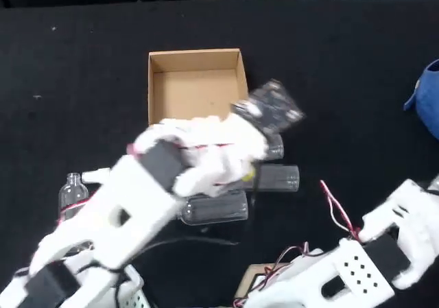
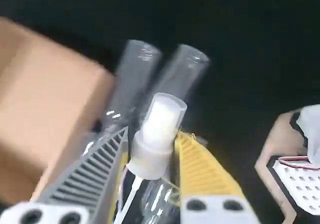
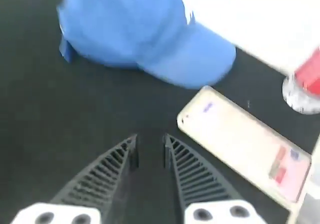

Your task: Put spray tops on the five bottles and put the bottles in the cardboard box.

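Note:
In the left wrist view my left gripper [image 2: 151, 133] is shut on a loose white spray top [image 2: 159, 129] with a thin tube. Just beyond it lie two clear bottles without tops [image 2: 134, 77] [image 2: 184, 72], next to the cardboard box [image 2: 45, 119]. From above, the left gripper [image 1: 250, 173] hangs in front of the open, empty-looking box [image 1: 195, 88], among lying bottles [image 1: 280, 178] [image 1: 214, 209]. Another topless bottle [image 1: 72, 188] lies on its side at the left. My right gripper [image 3: 150, 143] hovers over bare black table, its fingers a narrow slot apart and holding nothing.
A blue cap [image 3: 145, 34] and a flat beige card-like object [image 3: 245, 144] lie ahead of the right gripper; the cap [image 1: 426, 102] sits at the table's right edge. The right arm [image 1: 384, 253] is at the front right, beside a tan board [image 1: 255, 278].

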### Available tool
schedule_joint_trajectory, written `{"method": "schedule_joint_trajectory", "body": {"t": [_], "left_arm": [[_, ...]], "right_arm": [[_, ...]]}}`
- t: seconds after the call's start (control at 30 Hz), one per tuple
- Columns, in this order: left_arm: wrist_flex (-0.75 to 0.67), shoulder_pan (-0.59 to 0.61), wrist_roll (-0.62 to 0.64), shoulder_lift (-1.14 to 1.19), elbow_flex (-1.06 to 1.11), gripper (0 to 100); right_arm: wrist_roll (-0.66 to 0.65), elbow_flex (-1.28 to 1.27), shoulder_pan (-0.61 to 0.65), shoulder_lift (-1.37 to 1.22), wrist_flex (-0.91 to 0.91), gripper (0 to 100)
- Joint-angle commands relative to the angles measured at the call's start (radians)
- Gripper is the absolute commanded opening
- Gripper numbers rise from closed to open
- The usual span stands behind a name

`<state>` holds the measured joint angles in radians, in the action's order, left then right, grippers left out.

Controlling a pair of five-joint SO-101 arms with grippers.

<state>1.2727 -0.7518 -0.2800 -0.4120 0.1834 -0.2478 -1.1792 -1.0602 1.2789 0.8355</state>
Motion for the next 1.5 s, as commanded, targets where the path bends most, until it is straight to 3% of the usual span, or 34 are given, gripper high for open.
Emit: {"method": "schedule_joint_trajectory", "body": {"t": [0.0, 0.17, 0.3, 0.37, 0.47, 0.57, 0.7, 0.87, 1.0, 1.1, 1.23, 1.47], "left_arm": [[-0.06, -0.059, 0.012, 0.106, -0.018, 3], [-0.107, -0.117, 0.012, 0.249, -0.064, 5], [-0.101, -0.114, 0.012, 0.29, -0.104, 21], [-0.071, -0.094, 0.012, 0.267, -0.117, 27], [0.048, -0.045, 0.005, 0.198, -0.183, 28], [0.172, 0.077, 0.003, 0.107, -0.278, 28], [0.31, 0.343, -0.003, -0.003, -0.355, 28], [0.488, 0.736, -0.153, -0.083, -0.331, 28], [0.471, 1.059, -0.238, -0.081, -0.179, 28], [0.437, 1.221, -0.301, -0.052, -0.045, 28], [0.374, 1.351, -0.333, -0.003, 0.081, 28], [0.184, 1.483, -0.334, 0.068, 0.289, 28]], "right_arm": [[-0.026, -0.033, -0.041, 0.018, 0.0, 7.4], [-0.026, -0.079, -0.043, 0.019, 0.0, 7.4], [-0.028, -0.107, -0.043, 0.019, 0.0, 7.4], [-0.028, -0.111, -0.035, 0.019, 0.0, 7.4], [-0.028, -0.11, -0.032, 0.019, 0.0, 7.4], [-0.028, -0.102, -0.005, 0.019, 0.008, 7.4], [-0.028, -0.085, 0.075, 0.019, 0.066, 7.5], [-0.028, 0.045, 0.238, 0.019, 0.238, 7.5], [-0.028, 0.168, 0.402, 0.019, 0.381, 7.5], [-0.026, 0.228, 0.514, 0.019, 0.466, 7.5], [-0.026, 0.239, 0.594, 0.013, 0.491, 7.5], [-0.026, 0.237, 0.601, 0.01, 0.491, 7.5]]}}
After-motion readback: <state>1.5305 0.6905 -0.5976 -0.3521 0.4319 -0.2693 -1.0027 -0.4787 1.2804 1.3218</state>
